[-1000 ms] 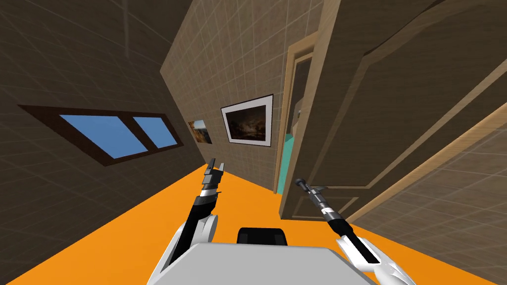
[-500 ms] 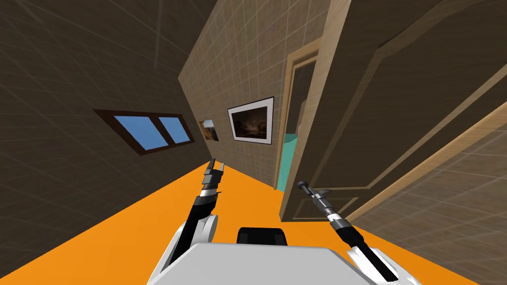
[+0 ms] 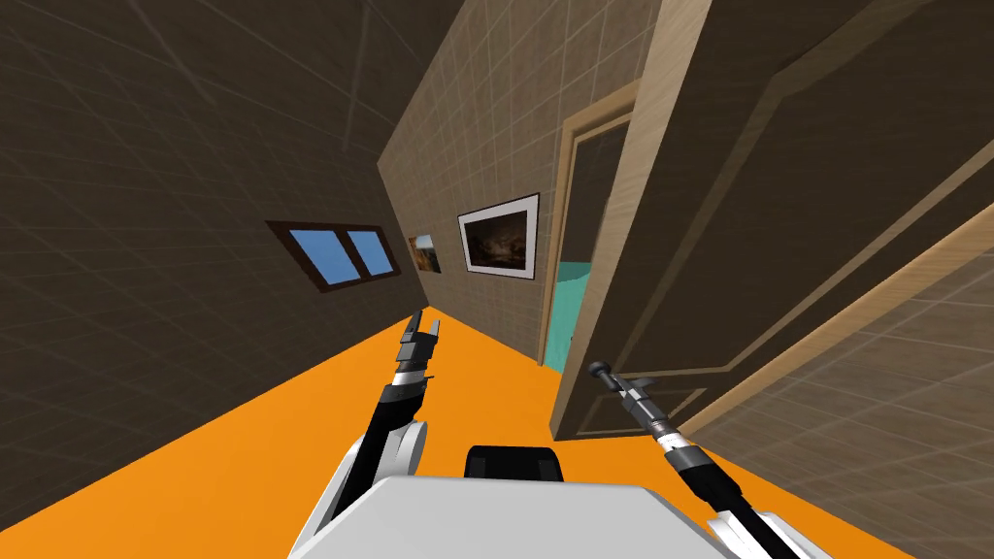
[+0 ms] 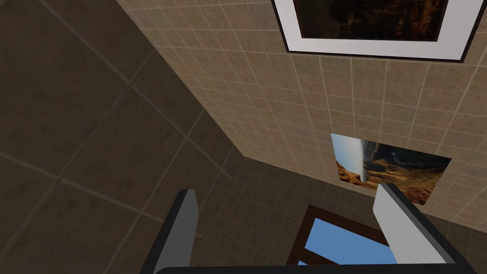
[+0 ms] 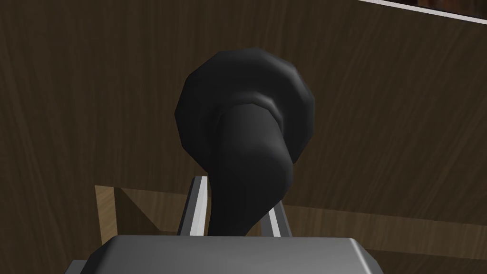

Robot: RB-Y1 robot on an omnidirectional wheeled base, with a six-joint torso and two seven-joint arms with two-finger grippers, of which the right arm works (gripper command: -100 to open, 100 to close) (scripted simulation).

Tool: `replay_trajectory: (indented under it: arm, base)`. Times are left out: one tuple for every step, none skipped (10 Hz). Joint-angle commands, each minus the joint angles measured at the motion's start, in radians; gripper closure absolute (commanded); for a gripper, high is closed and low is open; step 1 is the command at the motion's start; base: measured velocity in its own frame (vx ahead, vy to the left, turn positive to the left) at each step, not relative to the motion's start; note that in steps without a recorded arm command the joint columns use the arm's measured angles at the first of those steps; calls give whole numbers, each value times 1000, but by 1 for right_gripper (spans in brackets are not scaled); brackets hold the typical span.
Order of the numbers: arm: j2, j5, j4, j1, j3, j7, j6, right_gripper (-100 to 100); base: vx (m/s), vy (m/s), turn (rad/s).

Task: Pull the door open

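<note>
My head camera has turned with the pull; door partly open.
Head view: the door (image 3: 777, 243) stands ajar, well short of full swing, right gripper (image 3: 615, 381) at its dark handle (image 3: 599, 369), left gripper (image 3: 424, 325) idle ahead. Left wrist view: fingers (image 4: 183, 228) spread, empty. Right wrist view makes the grip plain: fingers (image 5: 199, 209) clenched on the handle's lever.

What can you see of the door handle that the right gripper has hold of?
The handle is matte black: a round faceted base flat against the dark brown wood-grain door, with a thick curved lever coming out toward the gripper. The right gripper is shut on that lever, one finger pressing each side. Nothing else touches it.
</note>
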Motion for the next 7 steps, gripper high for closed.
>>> replay_trajectory:
  arm:
    - [-11,1,8,13,9,-8,-30,100]
    - [-18,0,11,20,13,-14,-45,100]
    - [-12,1,6,16,12,-12,-30,100]
    - [-16,0,14,23,18,-16,-46,100]
    - [-18,0,18,25,19,-18,-55,100]
    - [-21,-1,24,28,22,-20,-65,100]
    - [-25,-2,30,31,24,-22,-76,100]
  base:
    - [-198,-91,130]
    - [-193,-94,146]
    - [-85,-36,32]
    - [-154,-52,153]
    - [-233,-79,251]
    - [-213,-97,161]
    - [-196,-103,137]
